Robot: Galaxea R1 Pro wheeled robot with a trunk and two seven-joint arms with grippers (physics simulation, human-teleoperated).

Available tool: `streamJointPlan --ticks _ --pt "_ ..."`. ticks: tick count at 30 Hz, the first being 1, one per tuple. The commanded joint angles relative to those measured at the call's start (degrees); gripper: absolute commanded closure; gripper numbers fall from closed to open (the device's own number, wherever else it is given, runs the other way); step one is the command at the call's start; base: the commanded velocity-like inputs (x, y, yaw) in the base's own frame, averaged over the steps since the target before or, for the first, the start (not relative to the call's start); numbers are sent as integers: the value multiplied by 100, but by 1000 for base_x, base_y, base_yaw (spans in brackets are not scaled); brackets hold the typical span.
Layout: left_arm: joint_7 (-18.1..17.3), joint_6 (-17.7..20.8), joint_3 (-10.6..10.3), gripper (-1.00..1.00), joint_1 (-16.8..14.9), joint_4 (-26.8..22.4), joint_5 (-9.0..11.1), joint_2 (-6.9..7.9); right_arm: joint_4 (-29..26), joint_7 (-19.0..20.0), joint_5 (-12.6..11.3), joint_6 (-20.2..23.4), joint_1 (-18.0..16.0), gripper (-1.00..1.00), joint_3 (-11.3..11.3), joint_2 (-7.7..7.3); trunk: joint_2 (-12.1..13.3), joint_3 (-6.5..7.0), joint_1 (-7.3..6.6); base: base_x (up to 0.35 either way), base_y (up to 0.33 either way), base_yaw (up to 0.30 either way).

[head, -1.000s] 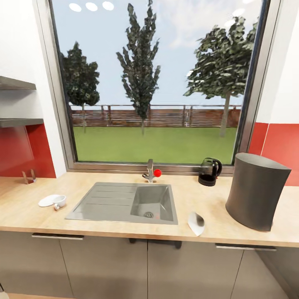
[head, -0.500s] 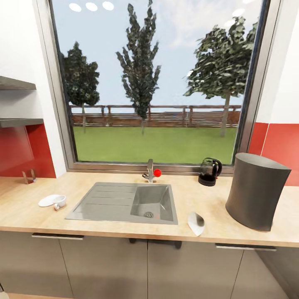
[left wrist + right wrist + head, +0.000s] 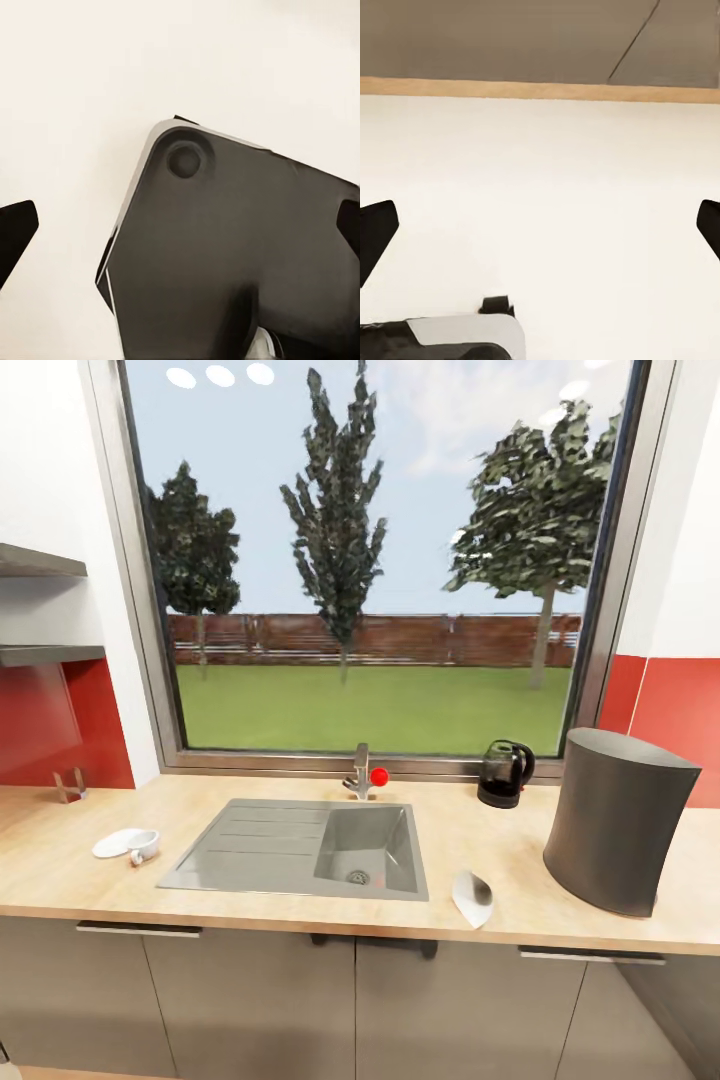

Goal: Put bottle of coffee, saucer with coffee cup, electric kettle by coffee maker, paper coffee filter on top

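Nothing on the table (image 3: 250, 805) moves; both tools (image 3: 180, 240) (image 3: 540, 232) spread apart, empty. Electric kettle (image 3: 505, 772) at coffee maker's (image 3: 618, 820) 10 o'clock; setup unstarted.

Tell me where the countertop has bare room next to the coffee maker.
Bare countertop lies between the sink and the coffee maker, behind the paper filter, before the electric kettle. Left of the sink, saucer and coffee cup crowd it.

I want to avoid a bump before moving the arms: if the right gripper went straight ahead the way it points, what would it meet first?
Probably the pale floor between its fingertips; nothing nearer shows, though depth is unclear.
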Motion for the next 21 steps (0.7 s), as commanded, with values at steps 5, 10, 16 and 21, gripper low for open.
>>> streamJointPlan --ticks 5,10,16,21 --pt "6 -5 51 -100 5 -2 -69 -4 -3692 -146 -8 3289 15 -100 38 -21 -1 -1 2 0 0 0" --pt "2 -3 57 -100 5 -6 -81 -23 -5509 -778 5 5095 -17 -100 40 304 -1 -1 2 0 0 0" --pt "6 -2 57 -100 5 -20 -79 -1 -5640 -1090 5 5860 -838 -100 38 819 -1 -1 2 0 0 0" --pt "2 -2 56 -100 5 -22 -79 30 -5655 -1132 -45 6039 -2427 -100 -18 1138 -1 -1 2 0 0 0"
